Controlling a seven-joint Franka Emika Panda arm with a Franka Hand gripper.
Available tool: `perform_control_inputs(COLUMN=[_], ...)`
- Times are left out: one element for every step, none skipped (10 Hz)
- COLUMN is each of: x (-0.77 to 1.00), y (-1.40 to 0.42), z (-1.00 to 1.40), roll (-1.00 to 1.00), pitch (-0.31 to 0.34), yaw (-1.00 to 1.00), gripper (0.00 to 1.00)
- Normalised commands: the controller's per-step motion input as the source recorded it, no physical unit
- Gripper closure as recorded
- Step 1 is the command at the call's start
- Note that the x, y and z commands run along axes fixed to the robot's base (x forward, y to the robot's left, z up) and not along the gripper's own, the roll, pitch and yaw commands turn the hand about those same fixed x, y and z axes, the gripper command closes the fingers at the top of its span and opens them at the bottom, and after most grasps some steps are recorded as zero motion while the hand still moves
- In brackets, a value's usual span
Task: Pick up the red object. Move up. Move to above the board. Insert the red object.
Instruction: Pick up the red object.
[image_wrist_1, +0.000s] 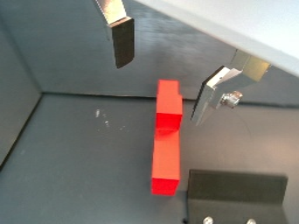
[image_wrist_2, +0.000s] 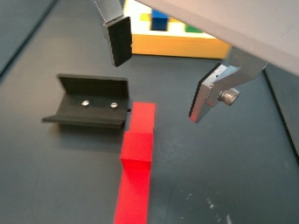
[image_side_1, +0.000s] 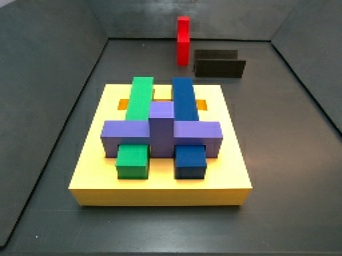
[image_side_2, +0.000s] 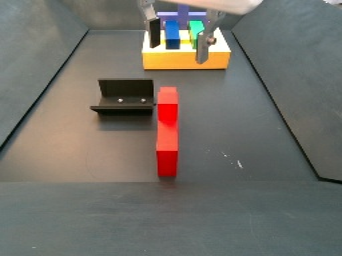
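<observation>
The red object (image_side_2: 167, 130) is a long thin block on the dark floor, next to the fixture (image_side_2: 123, 97). It shows in both wrist views (image_wrist_1: 167, 140) (image_wrist_2: 138, 157) and far back in a side view (image_side_1: 183, 40). My gripper (image_wrist_1: 163, 74) is open and empty. It hangs above the end of the red object that points toward the board, with its fingers (image_wrist_2: 117, 39) well apart and clear of it. In a side view the gripper (image_side_2: 179, 50) shows at the top. The yellow board (image_side_1: 94, 170) carries green, blue and purple blocks. It also shows in other views (image_side_2: 187, 62) (image_wrist_2: 176, 44).
The fixture shows in several views (image_wrist_1: 239, 197) (image_wrist_2: 87, 101) (image_side_1: 219, 65) and stands close beside the red object. Dark walls enclose the floor on all sides. Bare floor lies between the red object and the board.
</observation>
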Motion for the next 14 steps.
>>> perform_control_inputs(x=[0.09, 0.12, 0.09, 0.11, 0.19, 0.21, 0.16, 0.12, 0.11, 0.11, 0.16, 0.21, 0.14, 0.08], y=[0.04, 0.04, 0.11, 0.12, 0.13, 0.12, 0.13, 0.10, 0.09, 0.07, 0.07, 0.13, 0.12, 0.16], z=[-0.14, -0.01, 0.00, 0.00, 0.00, 0.00, 0.00, 0.00, 0.00, -0.01, -0.07, -0.12, -0.21, -0.31], roll=[-0.05, -0.07, -0.12, -0.12, -0.12, -0.10, -0.09, -0.07, -0.06, -0.07, -0.06, -0.06, -0.04, -0.07], pitch=[0.081, 0.069, 0.061, 0.074, 0.100, 0.109, 0.109, 0.093, 0.086, 0.063, 0.066, 0.097, 0.121, 0.156], yaw=[-0.91, -0.87, -0.76, -0.74, -0.72, -0.67, -0.54, -0.51, -0.44, -0.40, -0.56, -0.74, -0.83, -0.77], gripper=[0.00, 0.00, 0.00, 0.00, 0.00, 0.00, 0.00, 0.00, 0.00, 0.00, 0.00, 0.00, 0.00, 0.00])
